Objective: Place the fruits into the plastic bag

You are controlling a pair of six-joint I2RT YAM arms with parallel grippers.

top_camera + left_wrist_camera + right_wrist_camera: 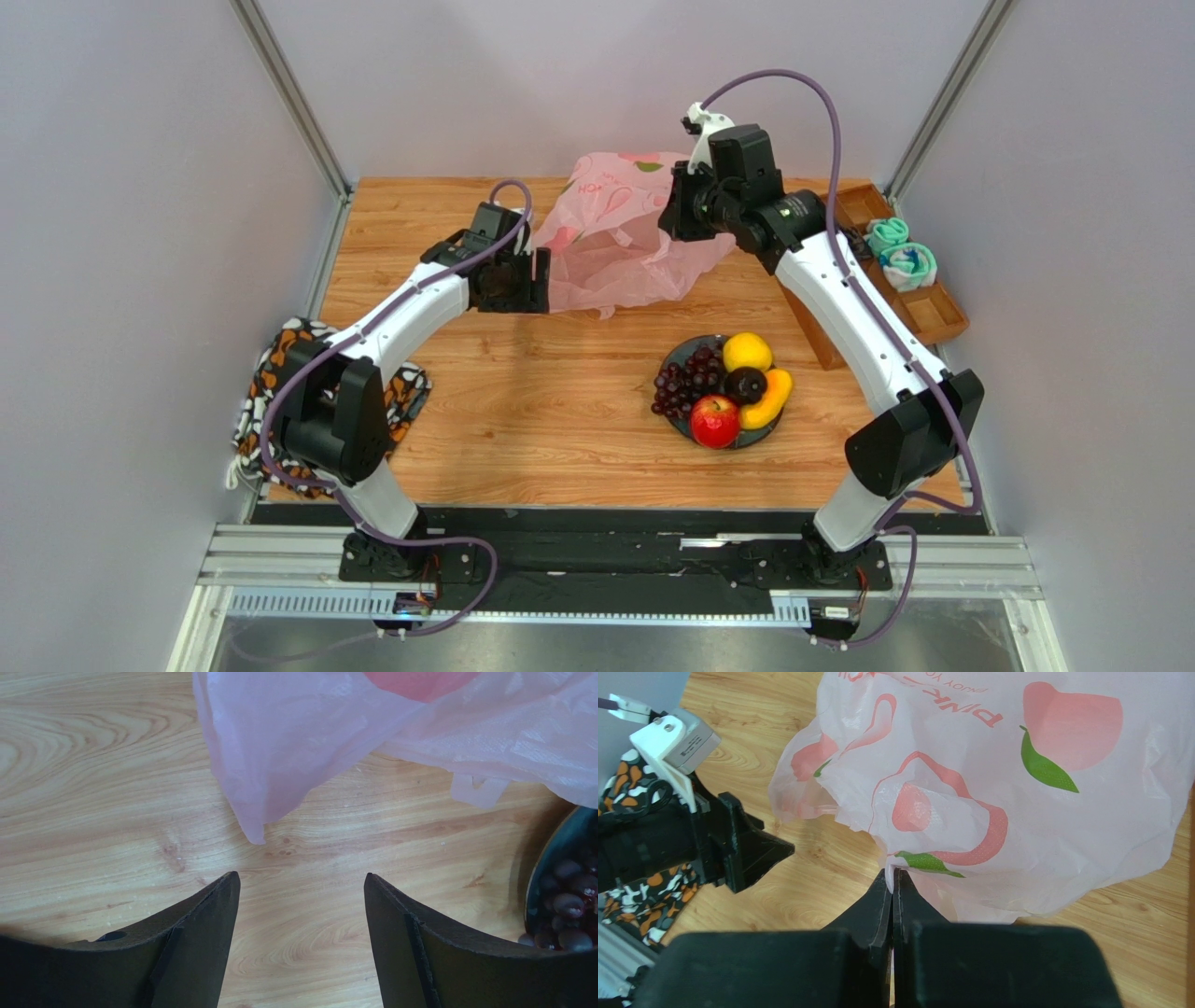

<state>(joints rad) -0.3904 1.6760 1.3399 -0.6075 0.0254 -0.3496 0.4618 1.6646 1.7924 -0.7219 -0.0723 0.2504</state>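
Note:
The pink plastic bag (624,235) printed with peaches hangs above the back of the table. My right gripper (892,873) is shut on a fold of the plastic bag (990,791) and holds it up. My left gripper (302,876) is open just left of the bag's low hanging edge (281,763), with only bare wood between its fingers. The fruits lie on a dark plate (759,434): red apple (714,420), yellow citrus (746,350), banana (770,401), dark plum (744,384) and purple grapes (686,381). Some grapes (570,903) show at the right edge of the left wrist view.
An orange-black patterned cloth (275,375) hangs over the table's left edge. A wooden tray (943,310) at the back right holds teal coiled bundles (899,254). Grey walls enclose the table on three sides.

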